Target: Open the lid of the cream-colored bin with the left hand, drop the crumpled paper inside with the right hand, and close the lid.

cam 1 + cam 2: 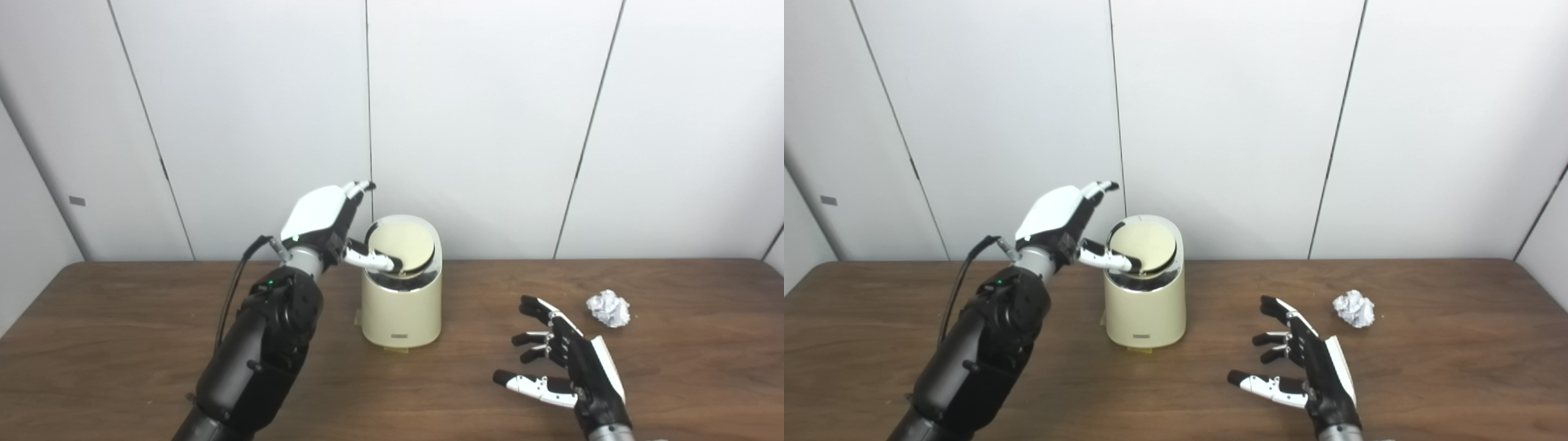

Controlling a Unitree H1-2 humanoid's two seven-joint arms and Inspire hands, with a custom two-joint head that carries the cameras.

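The cream-colored bin (401, 309) stands on the table a little left of centre. Its round lid (400, 246) is tilted up, with a dark gap showing under its front edge. My left hand (327, 222) is beside the bin's upper left, fingers spread; its thumb lies on the lid's front-left edge and the other fingers point up behind it. The crumpled paper (608, 308), a silvery white ball, lies on the table to the right. My right hand (560, 361) is open and empty, hovering low over the table, left of and nearer than the paper.
The brown wooden table (122, 343) runs across the view. A white panelled wall (490, 122) stands close behind the bin. A black cable loops from my left wrist.
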